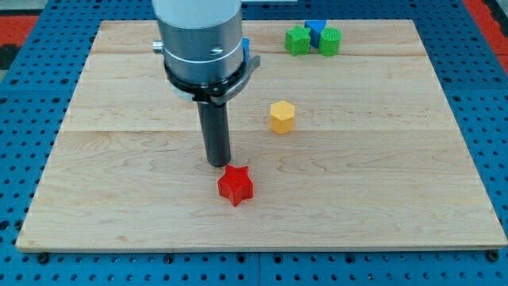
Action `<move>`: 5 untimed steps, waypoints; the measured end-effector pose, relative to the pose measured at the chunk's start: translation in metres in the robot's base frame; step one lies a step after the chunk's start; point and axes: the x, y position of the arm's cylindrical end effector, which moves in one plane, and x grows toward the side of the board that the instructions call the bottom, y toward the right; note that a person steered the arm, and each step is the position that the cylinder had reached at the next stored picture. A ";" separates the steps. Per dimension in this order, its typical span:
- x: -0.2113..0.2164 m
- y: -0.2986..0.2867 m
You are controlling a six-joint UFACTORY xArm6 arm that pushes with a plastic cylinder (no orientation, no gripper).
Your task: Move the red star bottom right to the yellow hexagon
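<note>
The red star (236, 185) lies on the wooden board (119, 199), a little below the board's middle. The yellow hexagon (282, 117) stands up and to the right of it, well apart. My tip (218, 164) is at the star's upper left, right next to its edge; I cannot tell if it touches. The rod hangs down from the grey arm body (198, 40) at the view's top.
Two green blocks (298, 40) (329, 40) and a blue block (316, 28) are bunched at the board's top edge, right of the arm. A small bit of another blue block (246, 46) shows behind the arm body.
</note>
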 end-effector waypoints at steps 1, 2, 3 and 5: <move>0.049 0.064; 0.047 0.065; 0.041 0.000; 0.108 0.132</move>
